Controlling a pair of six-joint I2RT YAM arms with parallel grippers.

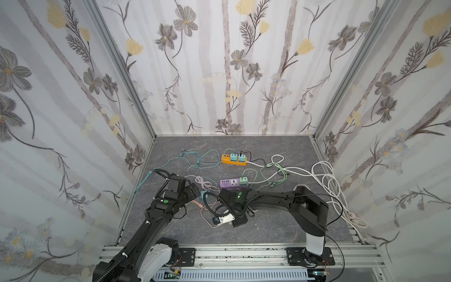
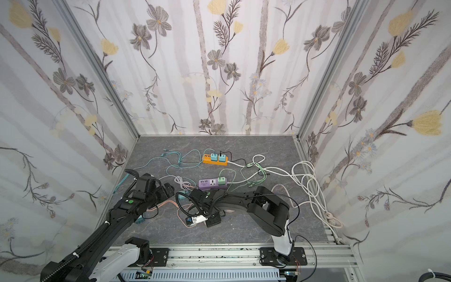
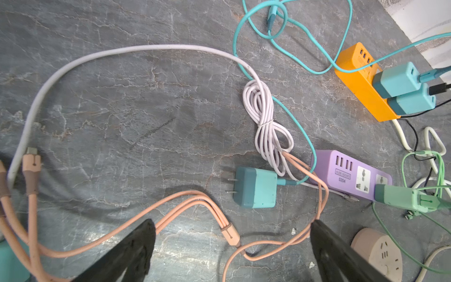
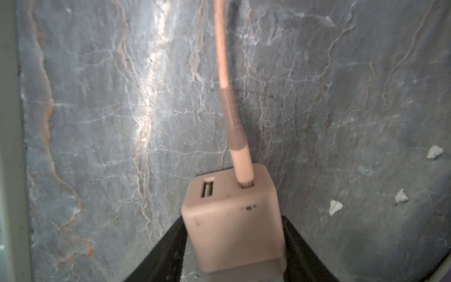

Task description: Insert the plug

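Fingers [image 4: 168, 258] of the right gripper [image 4: 233, 218] clasp both sides of the pink plug [image 4: 231, 232], whose pink cable [image 4: 223, 61] runs away across the grey tabletop [image 4: 97, 122], while the left gripper [image 3: 231, 221] hangs wide open near the purple power strip [image 3: 341, 171].

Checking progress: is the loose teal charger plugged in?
Out: teal charger lies flat on the table, prongs bare, beside the purple strip.

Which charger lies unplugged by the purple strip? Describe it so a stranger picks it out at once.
On the grey marbled table, find the purple power strip; a teal cube charger lies just off its USB end. Unlike the two teal chargers in the orange strip and the green one in the purple strip, its two prongs show bare.
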